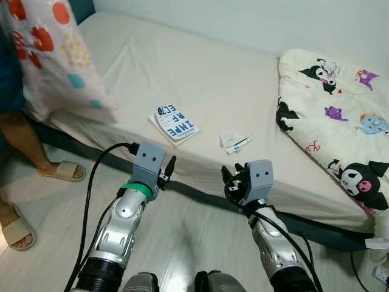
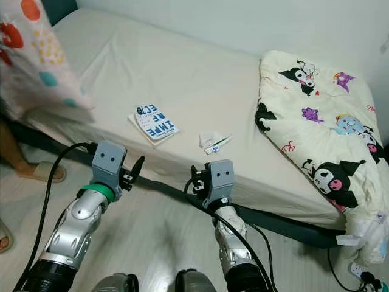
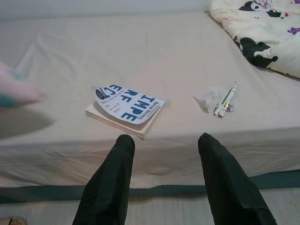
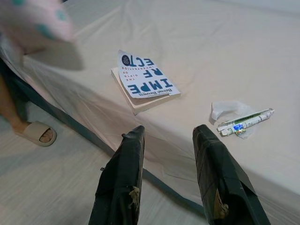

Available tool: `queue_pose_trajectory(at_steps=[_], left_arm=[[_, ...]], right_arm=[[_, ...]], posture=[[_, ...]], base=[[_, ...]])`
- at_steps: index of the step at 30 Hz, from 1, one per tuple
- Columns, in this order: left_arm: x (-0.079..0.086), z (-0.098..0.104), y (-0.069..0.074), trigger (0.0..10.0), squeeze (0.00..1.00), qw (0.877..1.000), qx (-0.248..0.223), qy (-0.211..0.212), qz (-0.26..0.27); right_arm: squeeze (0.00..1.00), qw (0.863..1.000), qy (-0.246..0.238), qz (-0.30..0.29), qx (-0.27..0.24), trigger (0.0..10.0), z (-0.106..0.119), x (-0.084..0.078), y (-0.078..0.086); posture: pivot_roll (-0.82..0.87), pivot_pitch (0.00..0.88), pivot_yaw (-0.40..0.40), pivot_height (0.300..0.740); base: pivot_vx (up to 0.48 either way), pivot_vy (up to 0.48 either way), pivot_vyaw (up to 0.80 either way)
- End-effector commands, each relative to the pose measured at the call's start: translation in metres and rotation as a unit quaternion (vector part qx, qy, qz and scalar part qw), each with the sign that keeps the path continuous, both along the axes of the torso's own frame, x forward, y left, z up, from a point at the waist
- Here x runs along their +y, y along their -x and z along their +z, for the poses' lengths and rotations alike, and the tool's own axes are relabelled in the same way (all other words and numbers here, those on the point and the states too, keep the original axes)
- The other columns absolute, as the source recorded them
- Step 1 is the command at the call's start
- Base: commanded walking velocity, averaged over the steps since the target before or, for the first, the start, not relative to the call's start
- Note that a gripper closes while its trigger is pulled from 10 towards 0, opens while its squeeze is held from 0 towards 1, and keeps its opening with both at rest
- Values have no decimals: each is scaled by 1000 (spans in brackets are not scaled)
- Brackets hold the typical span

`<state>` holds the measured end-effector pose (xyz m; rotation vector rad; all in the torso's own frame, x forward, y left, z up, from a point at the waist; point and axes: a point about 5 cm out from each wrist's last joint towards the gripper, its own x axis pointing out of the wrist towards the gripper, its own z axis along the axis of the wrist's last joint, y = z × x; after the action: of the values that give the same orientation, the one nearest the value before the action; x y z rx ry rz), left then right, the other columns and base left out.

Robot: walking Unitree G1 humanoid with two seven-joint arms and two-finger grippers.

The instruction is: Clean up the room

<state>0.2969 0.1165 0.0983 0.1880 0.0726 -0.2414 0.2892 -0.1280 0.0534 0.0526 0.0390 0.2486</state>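
Observation:
A white book with blue letters [image 1: 175, 123] lies on the bed [image 1: 182, 73] near its front edge. To its right sit a crumpled tissue [image 1: 229, 137] and a small tube [image 1: 239, 145]. My left gripper [image 1: 169, 168] hovers just before the bed's edge, below the book, open and empty. My right gripper [image 1: 232, 176] is held beside it, below the tissue, also open with nothing between its fingers. The wrist views show the book [image 3: 126, 105], the tube [image 3: 226, 99], and the tube [image 4: 244, 123] beyond the spread black fingers [image 4: 123, 183].
A folded cartoon-print quilt [image 1: 340, 115] covers the bed's right end. A person in sandals [image 1: 61, 171] stands at the left, holding a spotted pillow [image 1: 51, 55] over the bed's corner. Wooden floor lies below, with cables at the far right.

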Motion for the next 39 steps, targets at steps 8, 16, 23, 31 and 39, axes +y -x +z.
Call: queue_pose_trajectory(at_steps=[8, 16, 23, 31, 39], left_arm=[[-2, -4, 1, 10000, 0, 1000, 6, -5, -2], [-1, -4, 0, 10000, 0, 1000, 5, -8, -2], [-1, -5, 0, 10000, 0, 1000, 6, -9, -1], [-1, -4, 0, 10000, 0, 1000, 6, -9, -1], [0, -5, 0, 10000, 0, 1000, 7, -10, 2]], right_arm=[[0, 1000, 2, 1, 9, 10000, -3, -1, 0], [0, 1000, 2, 0, 10, 10000, -3, 0, -1], [0, 1000, 2, 2, 12, 10000, -4, 1, -1], [0, 1000, 2, 0, 13, 10000, -5, 1, -1], [0, 1000, 3, 1, 14, 10000, -6, 1, 0]], posture=[[-13, 29, -24, 740], [-7, 25, -23, 740], [-6, 23, -23, 740], [-5, 24, -21, 740], [-10, 31, -24, 740]], base=[[0, 0, 0], [0, 0, 0], [0, 0, 0], [0, 0, 0], [0, 0, 0]])
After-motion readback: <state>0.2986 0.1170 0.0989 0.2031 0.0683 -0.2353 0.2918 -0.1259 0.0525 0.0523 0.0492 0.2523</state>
